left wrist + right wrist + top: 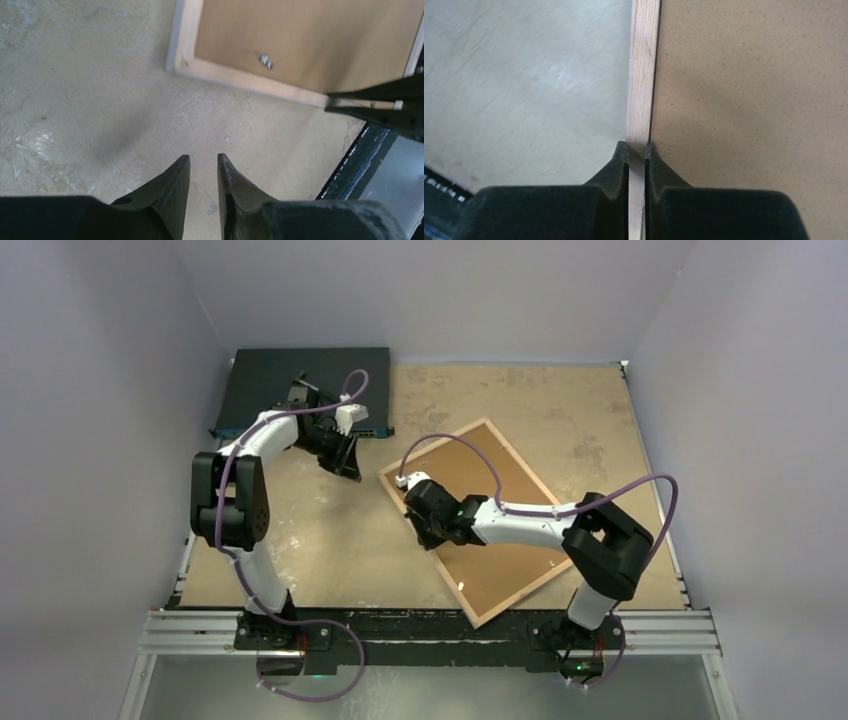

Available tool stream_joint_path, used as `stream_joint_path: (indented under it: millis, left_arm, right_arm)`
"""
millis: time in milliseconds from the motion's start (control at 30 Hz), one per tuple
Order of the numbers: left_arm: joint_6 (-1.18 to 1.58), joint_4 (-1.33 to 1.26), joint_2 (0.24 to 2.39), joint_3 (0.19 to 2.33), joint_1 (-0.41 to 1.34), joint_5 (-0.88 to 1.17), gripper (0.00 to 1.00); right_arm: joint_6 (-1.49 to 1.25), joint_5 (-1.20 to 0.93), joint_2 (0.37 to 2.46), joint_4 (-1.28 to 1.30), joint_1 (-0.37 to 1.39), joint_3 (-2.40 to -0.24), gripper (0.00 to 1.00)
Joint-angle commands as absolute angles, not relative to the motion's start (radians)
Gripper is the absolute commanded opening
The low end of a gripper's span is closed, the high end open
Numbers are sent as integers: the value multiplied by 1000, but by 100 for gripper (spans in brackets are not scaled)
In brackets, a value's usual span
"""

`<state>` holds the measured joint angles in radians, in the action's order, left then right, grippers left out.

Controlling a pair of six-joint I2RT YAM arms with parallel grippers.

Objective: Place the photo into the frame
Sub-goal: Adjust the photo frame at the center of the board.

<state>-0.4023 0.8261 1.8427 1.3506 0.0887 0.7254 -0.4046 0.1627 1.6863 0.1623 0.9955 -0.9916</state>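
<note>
Frame (642,75) laid back-up on table (330,530) | wooden rail clamped by right gripper (637,147), arm stretched low across it | left gripper (204,159) narrowly parted, nothing held, arm bent upward

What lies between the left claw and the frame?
Only bare, scuffed table separates the left gripper from the frame; the left wrist view shows it.

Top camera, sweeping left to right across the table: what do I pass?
From the left: left gripper → frame, lying back-up, with the right gripper clamped on its left rim → right arm's elbow.
</note>
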Motion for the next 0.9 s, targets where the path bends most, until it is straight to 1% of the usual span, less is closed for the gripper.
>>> stream_joint_path:
  millis: [0,167,233,267,300,367,467,500,633,767,867]
  left_arm:
    - [-364,765,1879,1390,101,725,26]
    - [-358,742,1913,1396,122,700,26]
    - [-367,742,1928,1392,129,686,26]
    - [-374,744,1935,1389,130,683,24]
    - [-382,744,1940,1383,131,682,23]
    - [-396,741,1948,1367,130,676,19]
    - [-417,740,1960,1342,130,666,12]
    - [-422,736,1962,1334,130,662,10]
    - [-428,729,1973,1324,129,667,7]
    - [-431,731,1983,1330,129,680,6]
    - [-436,736,1988,1333,129,683,5]
  right_arm:
    - [-364,29,1665,109,1063,-1005,0]
    - [-351,12,1699,125,1091,-1034,0]
    - [-347,3,1709,135,1093,-1033,2]
    - [-345,3,1713,142,1094,-1032,5]
    - [-347,3,1716,147,1094,-1032,11]
    - [-346,-19,1709,152,1094,-1034,28]
    - [-373,-39,1678,160,1086,-1071,44]
    - [-372,-47,1671,153,1079,-1088,47]
    - [-365,-107,1655,85,1028,-1135,52]
    - [-382,-240,1650,-58,905,-1102,52]
    - [-406,-340,1686,-157,821,-1088,52]
